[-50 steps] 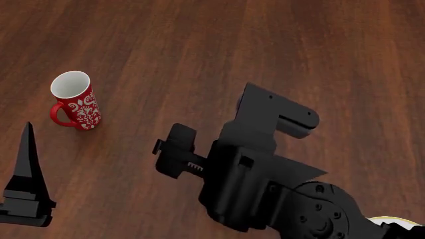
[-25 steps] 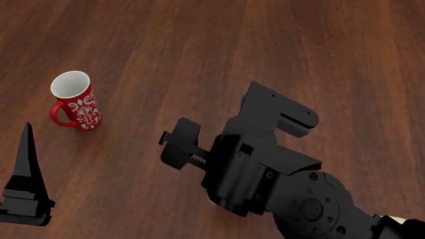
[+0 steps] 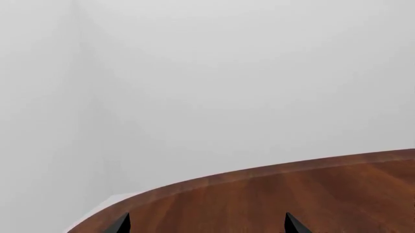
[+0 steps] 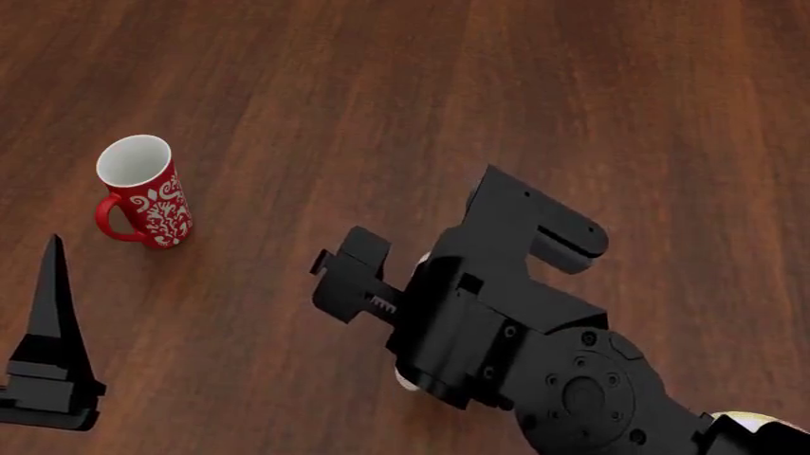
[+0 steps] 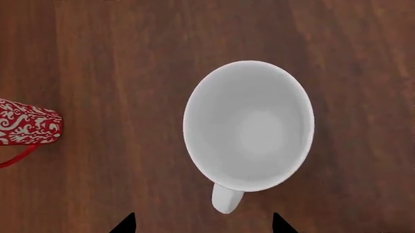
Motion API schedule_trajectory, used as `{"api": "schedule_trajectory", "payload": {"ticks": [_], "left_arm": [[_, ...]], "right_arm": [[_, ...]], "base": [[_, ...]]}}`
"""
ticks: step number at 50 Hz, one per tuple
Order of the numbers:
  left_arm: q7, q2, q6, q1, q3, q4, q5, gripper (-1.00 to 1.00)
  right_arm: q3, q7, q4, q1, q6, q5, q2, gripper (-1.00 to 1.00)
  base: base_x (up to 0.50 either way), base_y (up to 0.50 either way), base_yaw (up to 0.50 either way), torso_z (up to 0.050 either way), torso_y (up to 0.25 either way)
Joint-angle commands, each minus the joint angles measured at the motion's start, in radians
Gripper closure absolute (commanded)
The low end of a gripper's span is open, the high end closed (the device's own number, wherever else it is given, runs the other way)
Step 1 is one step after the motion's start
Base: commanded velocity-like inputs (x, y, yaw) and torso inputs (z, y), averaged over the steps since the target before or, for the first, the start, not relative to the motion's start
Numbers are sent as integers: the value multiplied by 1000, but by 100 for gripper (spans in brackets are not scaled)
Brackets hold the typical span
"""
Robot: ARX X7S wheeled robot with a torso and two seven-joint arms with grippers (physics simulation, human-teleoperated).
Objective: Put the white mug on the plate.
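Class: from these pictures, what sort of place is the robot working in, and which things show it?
Probably a simulated dining tabletop: a bare wooden table with a curved edge, two upright mugs, the white mug and a red mug, against plain white walls.

Light is even and soft, all views sharp. The table (image 4: 379, 85) shows faint sheen; shadows are weak, no blur.

Smooth glossy white mug (image 5: 250, 126), patterned glossy red mug (image 4: 146, 194), dark polished wood-grain table (image 4: 379, 95), matt black right gripper (image 5: 202, 224).
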Motion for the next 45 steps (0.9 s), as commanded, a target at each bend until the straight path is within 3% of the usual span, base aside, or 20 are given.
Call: {"api": "schedule_trajectory", "payload": {"ticks": [1, 45], "left_arm": [[-1, -3, 6, 4, -3, -3, -3, -100], [0, -7, 19, -3, 12, -31, -3, -100]], "right_arm": [[1, 3, 8, -9, -16, -5, -4, -100], [-13, -44, 124, -28, 1, 14, -49, -100]], "base": [[0, 0, 0, 0, 0], [0, 0, 0, 0, 0]]}}
